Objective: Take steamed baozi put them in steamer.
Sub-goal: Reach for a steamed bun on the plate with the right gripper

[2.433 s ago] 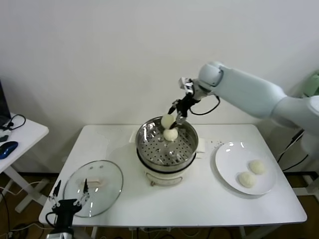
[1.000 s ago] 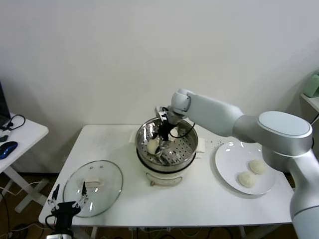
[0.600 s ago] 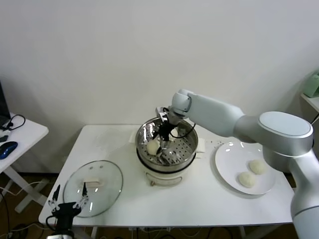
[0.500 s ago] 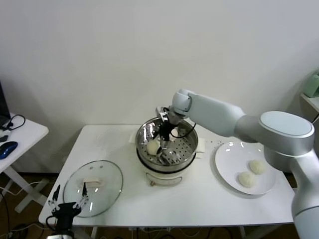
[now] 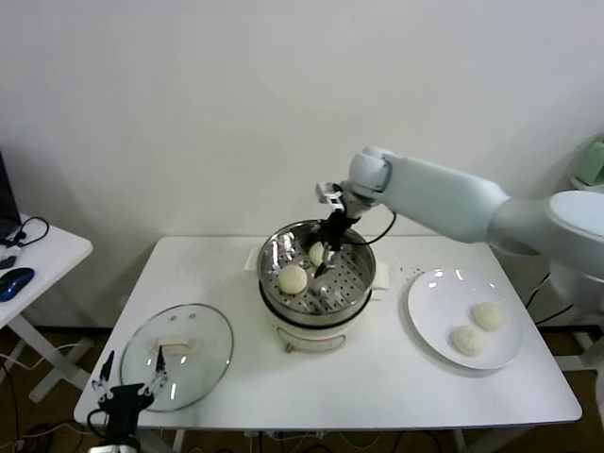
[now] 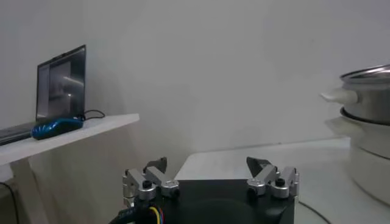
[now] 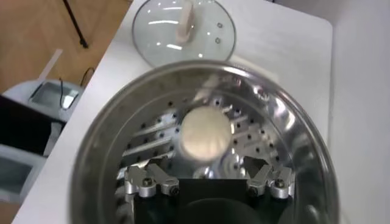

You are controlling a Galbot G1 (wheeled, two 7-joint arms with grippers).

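The steamer [image 5: 351, 300] stands mid-table, a shiny steel pot on a cream base. Two steamed baozi lie on its perforated tray: one [image 5: 292, 278] at the left, another [image 5: 314, 253] toward the back. My right gripper [image 5: 326, 257] hangs open and empty just above the pot's back half. In the right wrist view the left-hand baozi [image 7: 204, 134] lies on the tray beyond the open right gripper [image 7: 206, 165], apart from both fingers. Two more baozi [image 5: 486, 316] [image 5: 466, 339] rest on the white plate [image 5: 429, 302] at the right. My left gripper [image 5: 127, 394] is parked open at the table's front left corner.
A round glass lid [image 5: 176, 354] lies flat on the table front left, close to the left gripper [image 6: 207, 164]. A side table with a blue mouse [image 5: 16, 281] stands farther left. The wall runs close behind the steamer.
My right gripper opened, leaving a baozi on the left of the tray, then rose and drew back to the right. The left arm has not moved.
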